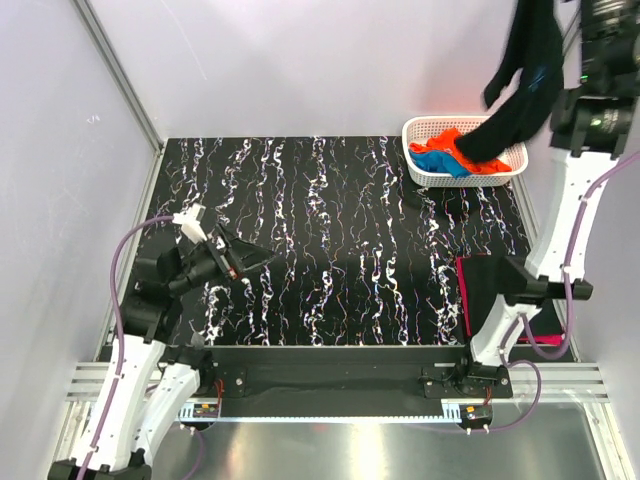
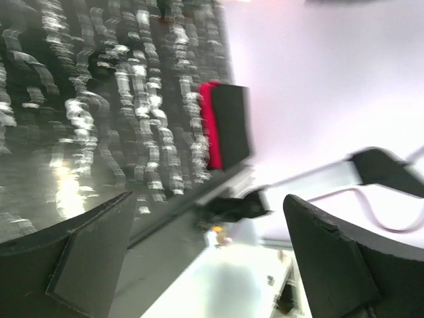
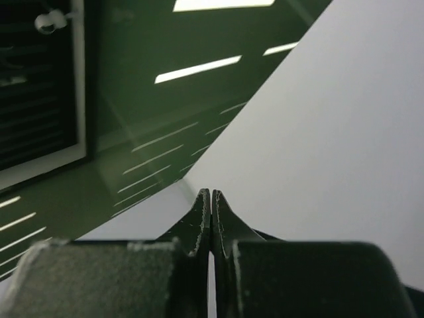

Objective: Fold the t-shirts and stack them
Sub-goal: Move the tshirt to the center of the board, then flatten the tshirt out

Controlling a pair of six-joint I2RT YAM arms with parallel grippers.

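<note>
A large black t-shirt hangs high over the white basket at the back right, its lower end still draped into the basket. My right gripper is shut on a fold of this black cloth, raised near the top right corner. Orange and blue t-shirts lie crumpled in the basket. A folded black t-shirt rests on a magenta one at the table's near right, also in the left wrist view. My left gripper stands open and empty at the near left.
The table top is black with white marbling. Grey walls close in on the left, back and right. A metal rail runs along the near edge by the arm bases. The right arm's elbow stands beside the folded stack.
</note>
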